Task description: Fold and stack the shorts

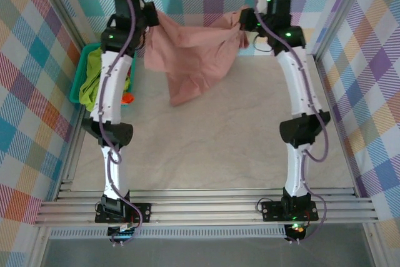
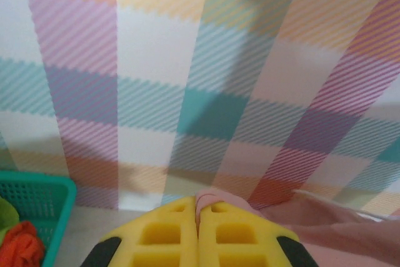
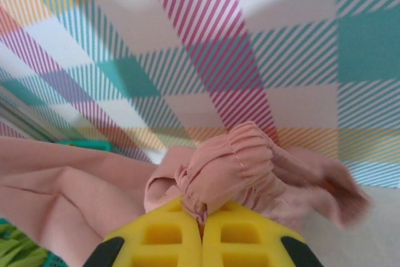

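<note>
Dusty pink cloth shorts (image 1: 197, 54) hang nine-to-three over the table (image 1: 219, 148), left fingers (image 2: 162, 232) and right fingers (image 3: 165, 236) clenched on opposite ends.

Shorts (image 1: 197, 54) hang across the far end of the table (image 1: 219, 148), left end pinched in the left gripper (image 2: 198, 207), right end bunched in the right gripper (image 3: 201, 216). Middle sags down left of centre; contact with the table unclear. Basket (image 1: 80, 73) at the table's far left edge, beside and partly under the left arm. Second shorts (image 1: 94, 82) in the basket, third shorts (image 1: 127, 99) at its near right end.
</note>
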Available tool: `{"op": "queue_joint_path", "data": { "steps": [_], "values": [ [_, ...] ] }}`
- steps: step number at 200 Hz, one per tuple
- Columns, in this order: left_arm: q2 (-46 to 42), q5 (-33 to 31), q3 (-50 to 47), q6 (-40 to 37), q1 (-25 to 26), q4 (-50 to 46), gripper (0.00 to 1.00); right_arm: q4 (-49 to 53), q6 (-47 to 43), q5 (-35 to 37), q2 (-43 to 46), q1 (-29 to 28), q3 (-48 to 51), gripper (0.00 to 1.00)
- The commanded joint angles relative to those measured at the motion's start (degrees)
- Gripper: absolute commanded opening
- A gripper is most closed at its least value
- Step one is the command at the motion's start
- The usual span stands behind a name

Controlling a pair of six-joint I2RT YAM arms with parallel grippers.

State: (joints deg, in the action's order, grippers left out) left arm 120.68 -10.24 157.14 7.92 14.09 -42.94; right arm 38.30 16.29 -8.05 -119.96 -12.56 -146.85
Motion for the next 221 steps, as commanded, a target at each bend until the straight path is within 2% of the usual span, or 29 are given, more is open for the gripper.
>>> {"op": "queue_joint_path", "data": {
  "steps": [1,14,26,59,81,108,137,159,179,205,212,221],
  "values": [
    [-11.3,3.4,-4.2,-1.2,-0.2,5.0,0.0,-9.8,0.9,-6.5,8.4,3.9,5.5,0.0],
    [-19.5,5.1,-15.6,-1.0,0.1,9.8,0.0,-9.1,-1.1,-7.0,11.1,4.7,9.7,0.0],
    [-27.0,7.0,-30.7,-1.5,0.4,15.6,0.0,-9.9,-3.5,-7.5,13.8,4.7,16.4,0.0],
    [-47.4,6.3,-67.0,-1.6,2.0,30.5,0.0,-19.8,-7.9,-5.9,24.6,4.8,44.9,0.0],
    [-57.1,5.2,-83.5,0.0,2.9,31.9,0.0,-25.6,-9.2,-5.9,32.7,4.7,62.9,0.0],
    [-67.1,3.2,-99.0,4.8,3.8,31.1,0.0,-25.6,-6.0,-7.9,41.4,4.6,79.0,0.0],
    [-73.4,-1.8,-107.7,8.0,3.9,28.0,0.0,-23.0,1.7,-10.3,51.1,2.6,93.1,0.0],
    [-76.1,-6.4,-109.0,8.2,3.9,24.2,0.0,-21.3,6.6,-13.9,58.4,-0.6,101.3,0.02],
    [-77.0,-8.9,-108.9,8.1,3.9,21.9,0.0,-16.2,11.7,-13.2,63.3,-3.3,106.3,0.07],
    [-77.6,-8.5,-110.2,8.7,3.9,21.4,0.0,-11.1,12.9,-14.6,65.3,-6.8,110.5,0.24],
    [-77.7,-7.9,-110.8,8.7,3.9,21.5,0.0,-10.2,12.4,-15.3,65.6,-7.7,110.9,0.32],
    [-77.6,-7.9,-111.2,8.8,3.9,21.0,0.0,-9.3,11.8,-16.2,66.3,-8.1,110.9,0.51]
  ]
}}
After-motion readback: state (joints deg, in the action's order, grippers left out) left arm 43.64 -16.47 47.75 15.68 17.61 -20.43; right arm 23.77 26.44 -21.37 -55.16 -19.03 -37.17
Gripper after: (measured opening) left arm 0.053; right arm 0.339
